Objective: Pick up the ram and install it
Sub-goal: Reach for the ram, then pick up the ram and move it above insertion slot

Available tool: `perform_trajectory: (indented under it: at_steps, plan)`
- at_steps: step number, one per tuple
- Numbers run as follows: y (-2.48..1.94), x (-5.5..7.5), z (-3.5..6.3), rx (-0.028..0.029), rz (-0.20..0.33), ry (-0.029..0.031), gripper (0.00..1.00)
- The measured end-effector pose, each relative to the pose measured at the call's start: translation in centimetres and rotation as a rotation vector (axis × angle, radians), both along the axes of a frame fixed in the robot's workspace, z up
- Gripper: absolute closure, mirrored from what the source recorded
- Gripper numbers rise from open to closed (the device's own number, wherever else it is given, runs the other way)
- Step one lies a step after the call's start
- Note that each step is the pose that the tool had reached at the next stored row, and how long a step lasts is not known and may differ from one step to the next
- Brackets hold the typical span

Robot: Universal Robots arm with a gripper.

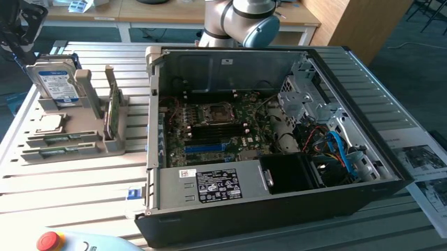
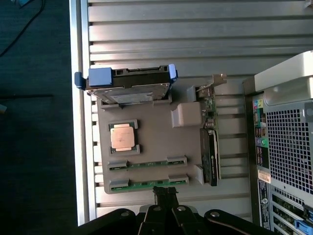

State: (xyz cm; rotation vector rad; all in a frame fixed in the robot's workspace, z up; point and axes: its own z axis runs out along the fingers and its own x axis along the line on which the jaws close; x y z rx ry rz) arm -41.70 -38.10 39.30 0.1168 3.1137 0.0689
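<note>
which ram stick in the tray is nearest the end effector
The ram farthest from the CPU, right before the end effector; the other stick lies next to the CPU.

Robotics laboratory bench set up for computer assembly. A robot arm (image 1: 244, 21) stood at the far edge of a slatted metal table (image 1: 70, 183). On the table an open desktop computer case (image 1: 279, 214) lay on its side with its circuit board (image 1: 223, 125) exposed. At the exterior view's left, a grey holder (image 1: 115, 146) presented loose parts, among them a hard drive (image 1: 57, 83). A red stop button (image 1: 49, 240) sat at the near edge. Wooden desks (image 1: 175, 13) and dark carpet (image 1: 412, 47) lay beyond, and printed sheets (image 1: 419, 157) lay at the exterior view's right.
</note>
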Motion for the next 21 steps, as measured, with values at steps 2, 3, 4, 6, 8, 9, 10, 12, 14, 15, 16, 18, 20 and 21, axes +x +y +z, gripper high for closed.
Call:
perform_trajectory:
  at_steps: [2,3,4,6,8,9,10,12,14,15,16,18,20,21]
  plan:
    - [-0.01,0.00,0.00,0.0000,0.000,0.0000,0.90]
    - [-0.01,0.00,0.00,-0.0001,0.000,0.0000,0.90]
    - [-0.01,0.00,0.00,0.0000,0.000,0.0000,0.90]
    - [-0.01,0.00,0.00,0.0000,0.000,0.0000,0.90]
    - [-0.01,0.00,0.00,0.0000,0.000,0.0000,0.90]
    - [-0.01,0.00,0.00,0.0000,0.000,0.0000,0.90]
    - [-0.01,0.00,0.00,0.0000,0.000,0.0000,0.90]
    - [-0.01,0.00,0.00,0.0000,0.001,0.0000,0.90]
    - [-0.01,0.00,0.00,0.0000,0.005,0.0000,0.90]
    - [-0.01,0.00,0.00,0.0000,0.008,0.0001,0.90]
    - [-0.01,0.00,0.00,0.0000,0.013,0.0001,0.90]
    - [-0.01,0.00,0.00,-0.0001,0.026,0.0000,0.90]
    - [-0.01,0.00,0.00,0.0000,0.046,0.0000,0.90]
    - [-0.01,0.00,0.00,0.0000,0.057,0.0000,0.90]
